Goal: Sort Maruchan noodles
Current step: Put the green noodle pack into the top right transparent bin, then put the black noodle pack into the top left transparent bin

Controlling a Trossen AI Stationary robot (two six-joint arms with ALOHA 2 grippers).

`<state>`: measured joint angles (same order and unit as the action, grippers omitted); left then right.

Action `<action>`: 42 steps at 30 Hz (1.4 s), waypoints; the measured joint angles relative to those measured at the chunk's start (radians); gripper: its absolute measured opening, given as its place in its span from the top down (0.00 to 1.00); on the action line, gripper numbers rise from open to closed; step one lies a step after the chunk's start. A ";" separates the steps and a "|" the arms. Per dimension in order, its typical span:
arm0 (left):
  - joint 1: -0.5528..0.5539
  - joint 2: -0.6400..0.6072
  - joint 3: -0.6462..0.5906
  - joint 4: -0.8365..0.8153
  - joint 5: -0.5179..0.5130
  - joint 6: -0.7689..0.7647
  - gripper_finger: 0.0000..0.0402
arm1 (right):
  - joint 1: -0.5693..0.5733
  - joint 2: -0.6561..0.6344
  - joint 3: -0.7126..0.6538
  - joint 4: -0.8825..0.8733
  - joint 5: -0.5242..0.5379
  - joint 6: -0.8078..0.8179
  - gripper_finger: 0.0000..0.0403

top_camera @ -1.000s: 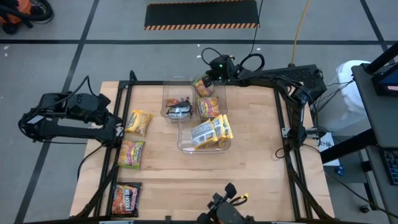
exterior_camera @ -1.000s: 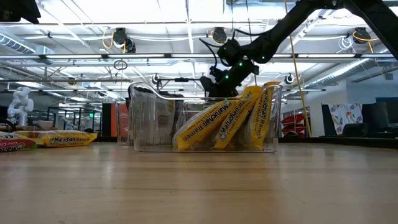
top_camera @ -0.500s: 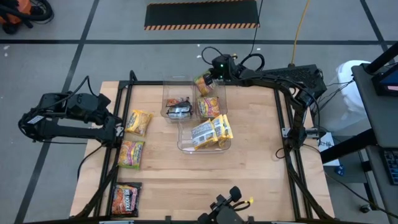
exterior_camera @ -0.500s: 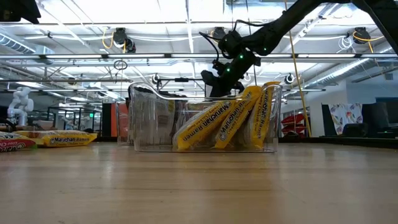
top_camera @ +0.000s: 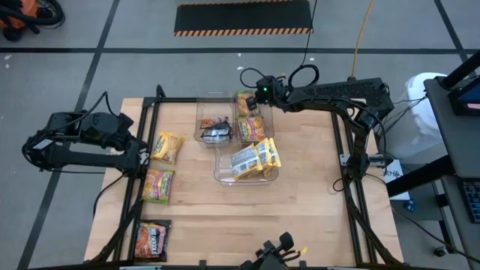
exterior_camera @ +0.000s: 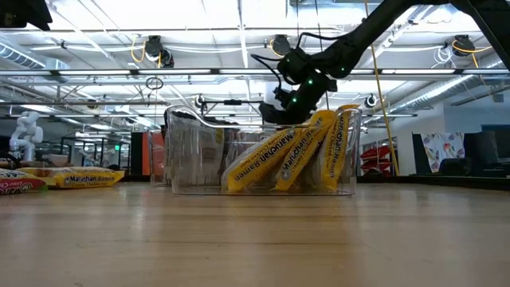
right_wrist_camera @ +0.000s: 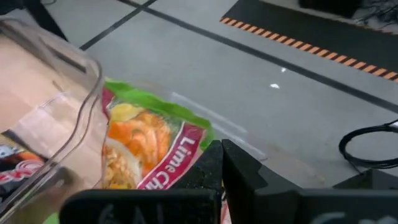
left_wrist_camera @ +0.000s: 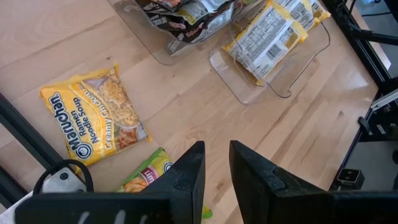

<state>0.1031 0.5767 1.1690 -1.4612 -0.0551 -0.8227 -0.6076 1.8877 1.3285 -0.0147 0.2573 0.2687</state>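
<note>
My right gripper (top_camera: pixel 251 96) is over the far end of the far right clear bin (top_camera: pixel 252 136). It is shut on a lime-green Maruchan packet (right_wrist_camera: pixel 146 146), which also shows in the high view (top_camera: pixel 243 100). Lime packets (top_camera: pixel 251 129) lie in that bin, dark packets (top_camera: pixel 216 131) in the far left bin, and yellow packets (top_camera: pixel 253 159) stand leaning in the near bin. A yellow packet (top_camera: pixel 167 147), a lime packet (top_camera: pixel 158 184) and a dark packet (top_camera: pixel 152 240) lie flat on the table at the left. My left gripper (left_wrist_camera: pixel 216 168) is slightly open and empty, above the table near the yellow packet (left_wrist_camera: pixel 93 121). My right gripper pinches the lime-green packet at one edge (right_wrist_camera: pixel 198 149) between its two fingers, coming from the table's far right side. The packet is tilted, reaching out ahead of the fingers beside the bin's clear rim (right_wrist_camera: pixel 93 81). Whether it rests on the bin I cannot tell.
Three clear bins stand together at the table's far middle, the near one (exterior_camera: pixel 263 155) closest in the low view. A black frame (top_camera: pixel 345 187) runs along the table's edges. Bare wood lies near and right of the bins (top_camera: pixel 307 187).
My right gripper has shifted a little toward the table's right and near side over the far right bin. It stays shut on the lime-green packet.
</note>
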 joint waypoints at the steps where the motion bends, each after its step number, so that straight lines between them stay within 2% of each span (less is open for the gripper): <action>1: 0.000 0.000 0.000 0.000 0.000 0.000 0.80 | 0.003 0.000 0.000 0.005 0.010 0.000 1.00; 8: 0.000 0.000 0.000 0.000 0.000 -0.001 0.80 | 0.019 0.000 0.000 0.069 0.030 -0.010 1.00; 18: 0.000 0.000 0.000 0.000 0.000 0.001 0.80 | 0.021 0.001 0.000 0.071 0.026 -0.053 1.00; 23: 0.000 0.000 0.000 0.000 0.000 0.001 0.80 | 0.020 0.001 0.000 0.072 -0.019 -0.053 0.99; 36: 0.000 0.000 0.000 0.000 0.000 0.000 0.80 | 0.025 -0.031 0.000 0.127 -0.026 -0.110 0.76; 38: 0.000 0.000 0.000 0.000 0.000 0.002 0.80 | 0.027 -0.055 0.000 0.123 -0.062 -0.128 0.75; 42: 0.000 0.000 0.000 0.000 0.003 0.008 0.80 | 0.041 -0.111 0.000 0.124 -0.241 -0.135 0.74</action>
<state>0.1028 0.5766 1.1690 -1.4612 -0.0522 -0.8147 -0.5666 1.7763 1.3285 0.1098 0.0160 0.1334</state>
